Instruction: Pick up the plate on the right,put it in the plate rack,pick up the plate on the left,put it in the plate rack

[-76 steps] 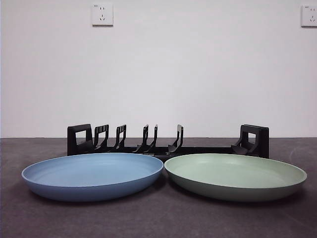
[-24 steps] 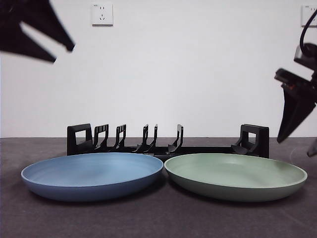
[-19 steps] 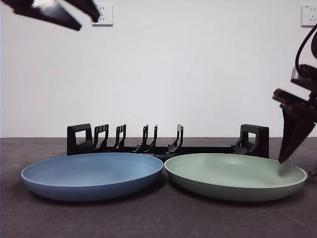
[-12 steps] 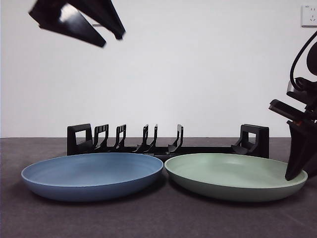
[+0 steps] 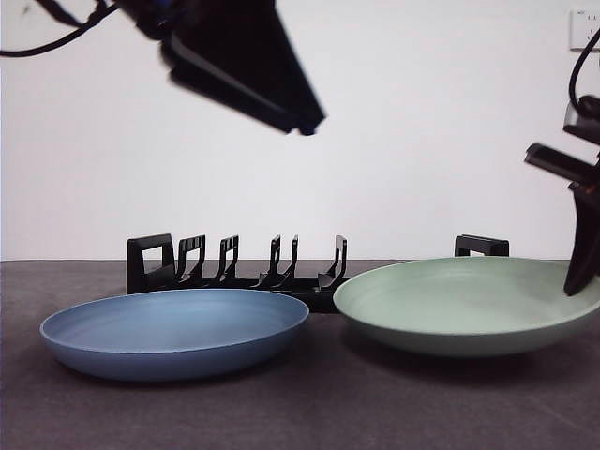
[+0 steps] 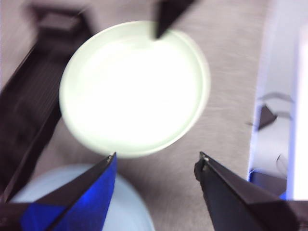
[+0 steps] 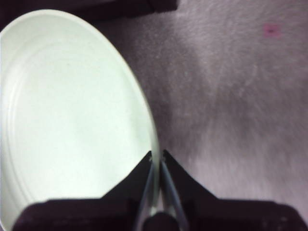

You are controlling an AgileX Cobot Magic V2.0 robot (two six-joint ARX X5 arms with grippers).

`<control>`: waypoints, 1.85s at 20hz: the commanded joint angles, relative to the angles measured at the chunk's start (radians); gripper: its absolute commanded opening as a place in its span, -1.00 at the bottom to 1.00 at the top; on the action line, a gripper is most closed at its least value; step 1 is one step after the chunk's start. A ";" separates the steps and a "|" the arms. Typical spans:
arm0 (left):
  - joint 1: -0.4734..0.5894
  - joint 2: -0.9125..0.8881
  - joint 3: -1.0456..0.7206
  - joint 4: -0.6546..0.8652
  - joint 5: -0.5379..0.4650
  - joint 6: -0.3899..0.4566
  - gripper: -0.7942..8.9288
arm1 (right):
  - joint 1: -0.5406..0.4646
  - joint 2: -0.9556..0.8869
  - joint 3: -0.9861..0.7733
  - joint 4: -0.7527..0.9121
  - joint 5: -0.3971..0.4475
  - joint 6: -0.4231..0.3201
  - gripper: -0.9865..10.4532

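The green plate (image 5: 459,305) on the right is raised off the table at its right side and tilts, with my right gripper (image 5: 581,277) shut on its right rim. The right wrist view shows both jaws (image 7: 156,156) pinching that rim, the plate (image 7: 72,120) spreading away from them. The blue plate (image 5: 178,328) lies flat on the left. Behind both runs the black plate rack (image 5: 234,267). My left gripper (image 5: 305,122) hangs high above the middle, open and holding nothing. Its wrist view looks down on the green plate (image 6: 134,91), the blue plate (image 6: 86,207) and the rack (image 6: 29,96).
A dark grey mat covers the table (image 5: 309,412). A white wall with a power outlet (image 5: 586,28) stands behind the rack. A small pink mark (image 7: 272,30) sits on the mat beyond the green plate.
The right gripper came down onto the green plate's right rim, shut on it and lifted that side; the plate shifted right. The left gripper swept right and higher across the top.
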 commanded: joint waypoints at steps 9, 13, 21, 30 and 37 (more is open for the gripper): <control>-0.178 0.107 0.002 0.052 -0.141 0.269 -0.25 | 0.037 -0.016 0.141 -0.198 -0.221 0.011 -0.85; -0.179 0.180 0.002 0.054 -0.155 0.269 -0.26 | 0.067 -0.016 0.142 -0.197 -0.271 0.011 -0.85; -0.182 0.199 0.002 0.055 -0.166 0.270 -0.85 | 0.067 -0.029 0.143 -0.192 -0.270 0.010 -0.85; -0.183 0.199 0.002 0.051 -0.164 0.265 -0.85 | 0.064 -0.052 0.228 -0.167 -0.263 -0.016 -0.05; -0.146 0.199 0.007 0.187 -0.168 0.091 -0.85 | 0.026 -0.242 0.236 0.069 -0.188 0.052 -0.06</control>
